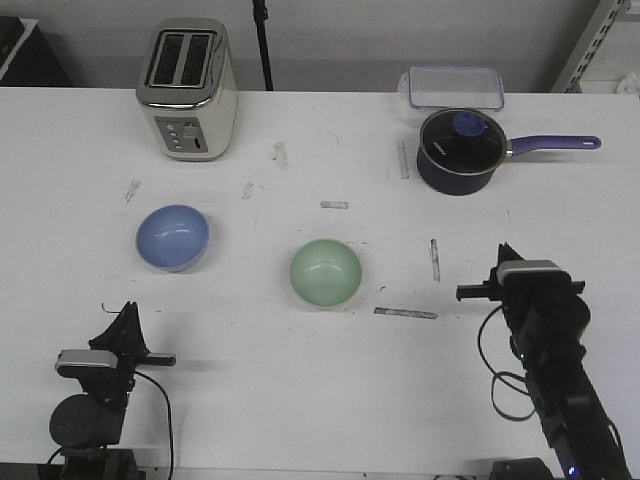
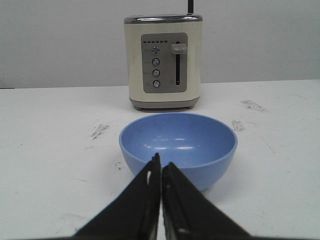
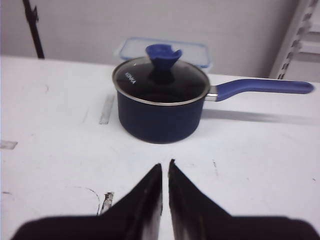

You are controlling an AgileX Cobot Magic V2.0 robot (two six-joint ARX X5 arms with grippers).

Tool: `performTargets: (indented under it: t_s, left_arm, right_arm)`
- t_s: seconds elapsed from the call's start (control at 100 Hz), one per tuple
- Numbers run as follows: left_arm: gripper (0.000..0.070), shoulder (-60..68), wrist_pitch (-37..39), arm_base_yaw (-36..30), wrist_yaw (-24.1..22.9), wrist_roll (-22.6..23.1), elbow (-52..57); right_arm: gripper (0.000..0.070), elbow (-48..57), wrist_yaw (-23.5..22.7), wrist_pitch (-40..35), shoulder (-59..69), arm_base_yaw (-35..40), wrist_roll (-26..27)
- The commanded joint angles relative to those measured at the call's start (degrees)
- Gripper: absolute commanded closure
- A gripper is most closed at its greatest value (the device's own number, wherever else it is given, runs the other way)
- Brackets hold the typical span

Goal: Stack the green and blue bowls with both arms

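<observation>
Cream toaster (image 1: pixel 188 90) at table's (image 1: pixel 300 400) back, lidded navy saucepan (image 1: pixel 458 150), clear container (image 1: pixel 455 87) behind it

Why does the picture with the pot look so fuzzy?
Right wrist view: the dark navy lidded saucepan looks soft and out of focus. Left wrist view: the glossy light blue round bowl is sharp, with small glints inside. Front view: even light, faint shadows.

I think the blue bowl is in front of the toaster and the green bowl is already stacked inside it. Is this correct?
Not quite. The blue bowl is in front of the toaster, but the green bowl sits apart on the table, not stacked. The front view shows this.
</observation>
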Motion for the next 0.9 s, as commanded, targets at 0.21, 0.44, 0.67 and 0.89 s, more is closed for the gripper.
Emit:
performTargets:
  t_s: [0.21, 0.44, 0.67, 0.89]
  left_arm:
    - [0.0698, -0.1, 0.7, 0.1, 0.0, 0.1, -1.3]
    - [0.0698, -0.1, 0.7, 0.1, 0.0, 0.1, -1.3]
    - [0.0698, -0.1, 0.7, 0.1, 0.0, 0.1, -1.3]
    - [0.0698, -0.1, 0.7, 0.1, 0.0, 0.1, -1.3]
  right_arm:
    - [0.0684, -9.1, -0.1, -0.1, -16.1, 0.1, 9.2]
    - [0.0684, -9.4, 0.8, -4.0, -24.1, 0.1, 8.4]
    - [0.0684, -9.4, 0.2, -3.8, -29.9, 0.1, 8.4]
    - [0.0684, -9.3, 0.2, -3.8, -33.1, 0.1, 8.4]
